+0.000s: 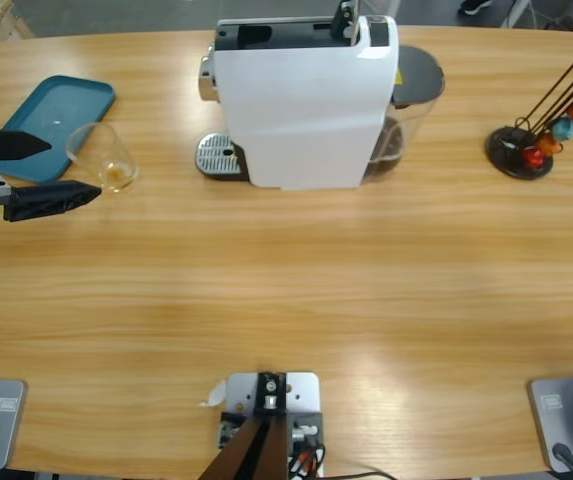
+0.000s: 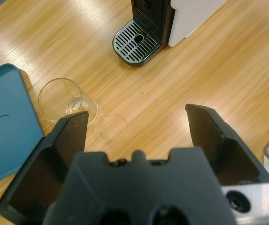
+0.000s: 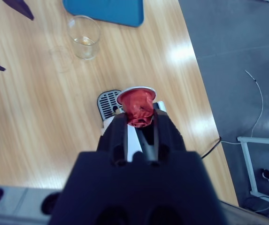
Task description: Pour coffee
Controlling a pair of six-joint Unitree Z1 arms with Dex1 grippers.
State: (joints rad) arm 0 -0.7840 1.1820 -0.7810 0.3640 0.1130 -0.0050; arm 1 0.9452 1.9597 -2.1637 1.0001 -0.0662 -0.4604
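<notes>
Closest to your right wrist camera, the right gripper (image 3: 140, 117) is pressed together on a red capsule (image 3: 136, 107), foil rim uppermost, held high near the coffee machine. In the high view this gripper (image 1: 346, 22) is out of sight. Your left gripper (image 1: 54, 170) enters from the table's left edge with its jaws spread wide and nothing between them. The glass tumbler (image 1: 106, 157) stands upright on the wood, touching or just beside the corner of the teal tray (image 1: 51, 122); a small amount of amber coffee (image 1: 118, 176) lies at its bottom. Note the governing relation: the tumbler sits just beyond the left jaw tips, roughly in line with the gap between them in the high view, while the left wrist view puts the tumbler (image 2: 67, 101) off towards one jaw, not centred. The left arm is by far the nearer; the right is occupied and well apart. The tumbler's long axis is vertical, so in my judgement a level side approach suits, once you centre the jaws on it. The drip grate (image 1: 216, 155) lies farther along the table, between tumbler and machine body. The capsule stand (image 1: 522, 150) at the far right is not involved.
</notes>
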